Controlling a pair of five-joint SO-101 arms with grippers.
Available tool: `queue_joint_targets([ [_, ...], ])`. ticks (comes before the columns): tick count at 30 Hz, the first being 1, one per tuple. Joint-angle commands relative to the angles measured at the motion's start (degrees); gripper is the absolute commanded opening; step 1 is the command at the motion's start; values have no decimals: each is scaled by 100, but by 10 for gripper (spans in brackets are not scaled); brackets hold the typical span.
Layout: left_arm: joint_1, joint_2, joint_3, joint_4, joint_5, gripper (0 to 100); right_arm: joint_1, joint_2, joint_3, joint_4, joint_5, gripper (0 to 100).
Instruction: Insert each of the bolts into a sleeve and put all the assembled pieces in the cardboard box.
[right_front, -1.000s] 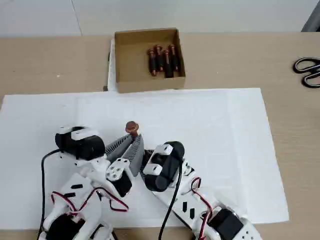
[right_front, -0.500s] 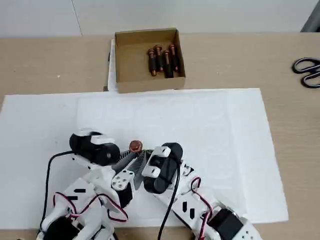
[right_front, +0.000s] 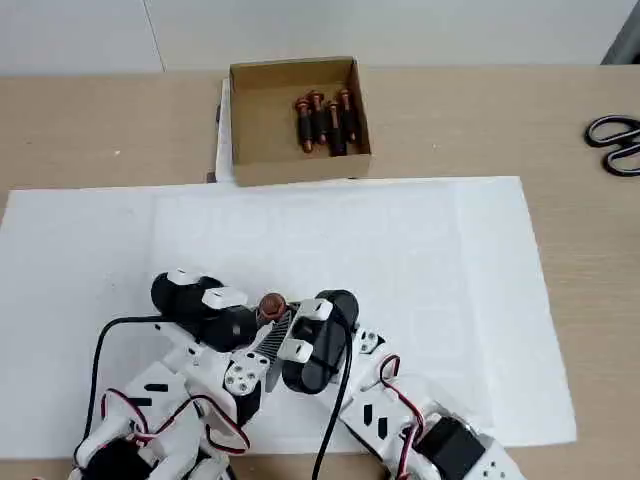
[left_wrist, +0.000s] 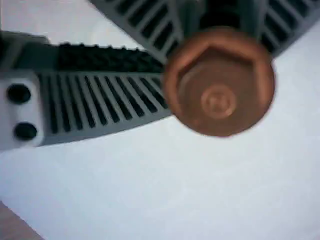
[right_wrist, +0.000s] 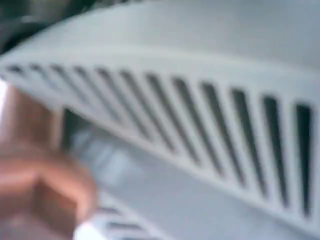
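The bolt is copper, the cardboard box brown.

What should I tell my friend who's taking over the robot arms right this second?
Left gripper and right gripper: close together low over the near part of the white sheet, both at one bolt. I cannot tell which of them holds it.
Bolt: its copper head faces up between the two arms. Whether a sleeve is already on it is hidden.
Done: four assembled pieces lie in the cardboard box at the far side.
Left: probably finish sleeving this bolt if needed, then carry it to the box.
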Motion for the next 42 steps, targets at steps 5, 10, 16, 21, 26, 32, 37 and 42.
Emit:
queue_joint_targets([
  [5,-123,9,-4,35,-26,47,4,-84,-545,-189,35,2],
  [10,-624,18,48,158,-44,209,4,-84,-536,-189,35,2],
  [16,-712,18,57,141,-35,221,4,-75,-510,-189,35,2],
  [21,-703,9,40,123,-26,221,4,-75,-492,-145,35,2],
  [26,-712,0,-57,44,97,221,13,-75,-387,-145,35,2],
  [32,-738,9,-444,-255,255,221,13,-75,-255,-180,35,2],
  [37,-747,9,-637,-448,413,160,13,-75,-167,-180,35,2],
  [42,-1011,9,-646,-651,387,31,13,-75,-158,-180,35,2],
])
